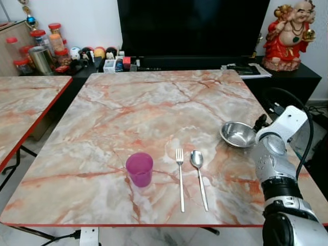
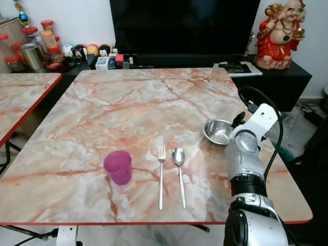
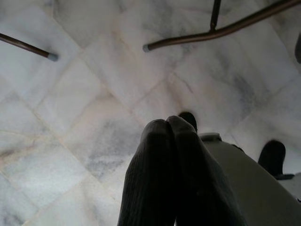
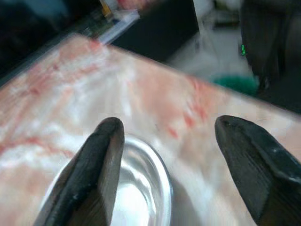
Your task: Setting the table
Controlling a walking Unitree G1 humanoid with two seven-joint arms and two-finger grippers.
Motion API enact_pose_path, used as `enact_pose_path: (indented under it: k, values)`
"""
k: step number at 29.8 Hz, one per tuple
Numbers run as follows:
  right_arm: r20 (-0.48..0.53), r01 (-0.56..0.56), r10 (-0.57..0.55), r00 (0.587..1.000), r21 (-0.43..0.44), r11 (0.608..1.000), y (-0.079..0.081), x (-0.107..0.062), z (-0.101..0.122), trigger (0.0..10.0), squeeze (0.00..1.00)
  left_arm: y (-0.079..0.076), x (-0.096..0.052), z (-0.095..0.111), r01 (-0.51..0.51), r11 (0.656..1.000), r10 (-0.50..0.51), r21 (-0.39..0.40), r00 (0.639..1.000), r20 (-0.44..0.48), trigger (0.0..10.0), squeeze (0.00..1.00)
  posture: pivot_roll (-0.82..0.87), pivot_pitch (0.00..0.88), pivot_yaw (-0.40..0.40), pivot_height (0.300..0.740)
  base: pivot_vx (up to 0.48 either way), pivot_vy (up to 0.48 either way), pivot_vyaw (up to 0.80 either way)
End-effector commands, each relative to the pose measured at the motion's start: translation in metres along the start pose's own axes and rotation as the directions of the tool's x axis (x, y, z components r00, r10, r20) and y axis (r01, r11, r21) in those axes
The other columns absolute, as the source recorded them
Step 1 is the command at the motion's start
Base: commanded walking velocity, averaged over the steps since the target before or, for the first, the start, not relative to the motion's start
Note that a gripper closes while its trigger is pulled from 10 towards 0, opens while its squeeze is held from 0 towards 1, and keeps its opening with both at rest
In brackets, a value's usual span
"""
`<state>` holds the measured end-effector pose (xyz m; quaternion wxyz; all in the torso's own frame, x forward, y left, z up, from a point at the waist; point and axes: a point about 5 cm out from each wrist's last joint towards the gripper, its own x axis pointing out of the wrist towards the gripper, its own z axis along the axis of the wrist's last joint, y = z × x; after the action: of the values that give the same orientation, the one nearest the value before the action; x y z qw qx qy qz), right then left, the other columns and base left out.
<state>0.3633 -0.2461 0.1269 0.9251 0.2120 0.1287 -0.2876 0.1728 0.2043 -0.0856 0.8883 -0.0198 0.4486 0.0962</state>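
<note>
A steel bowl [image 1: 238,134] sits near the right side of the marble table [image 1: 143,107]. My right gripper [image 4: 171,141] is open just over the bowl [image 4: 127,188], one finger above its inside and the other past its rim. Nearer the front edge lie a fork [image 1: 180,177] and a spoon [image 1: 199,177] side by side, with a purple cup [image 1: 139,169] standing to their left. My left gripper [image 3: 171,136] hangs shut above the floor, holding nothing.
A second marble table [image 1: 25,102] stands to the left. A black cabinet at the back carries a TV [image 1: 192,28], jars [image 1: 43,46], small items and a red figurine [image 1: 289,33]. Chair or table legs [image 3: 211,30] cross the tiled floor.
</note>
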Motion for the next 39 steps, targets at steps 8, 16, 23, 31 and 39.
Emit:
enact_pose_path:
  k: [8,16,23,31,39]
  values:
    - [-0.09,-0.008,0.015,0.996,0.074,0.997,0.005,0.001,-0.008,10.0,0.0,0.0,-0.001,-0.006,0.004,1.0,-0.004,0.006,1.0,-0.02,10.0,0.0,-0.04,0.018,0.004,0.74,0.0,0.0,0.0]
    - [-0.096,-0.011,0.019,0.995,0.076,0.997,0.005,0.002,-0.009,10.0,0.0,0.003,-0.001,-0.006,0.004,1.0,-0.004,0.01,1.0,-0.018,10.0,0.0,-0.04,0.0,0.004,0.74,0.0,0.0,0.0]
    - [-0.108,-0.004,0.013,0.994,0.08,0.997,0.004,0.003,-0.012,10.0,0.0,0.002,-0.001,-0.005,0.012,1.0,-0.012,0.017,1.0,-0.017,10.0,0.0,-0.04,0.0,0.012,0.74,0.0,0.0,0.0]
    - [-0.107,0.024,-0.014,0.994,0.094,0.995,0.0,0.004,-0.012,10.0,0.0,0.002,-0.001,-0.005,0.017,1.0,-0.017,0.019,1.0,-0.021,10.0,0.0,-0.04,0.0,0.012,0.74,0.0,0.0,0.0]
    - [-0.13,0.013,-0.001,0.992,0.093,0.996,-0.001,0.005,-0.018,10.0,0.0,0.003,-0.001,-0.007,0.009,1.0,-0.008,0.016,1.0,-0.024,10.0,0.0,-0.04,0.003,0.011,0.74,0.0,0.0,0.0]
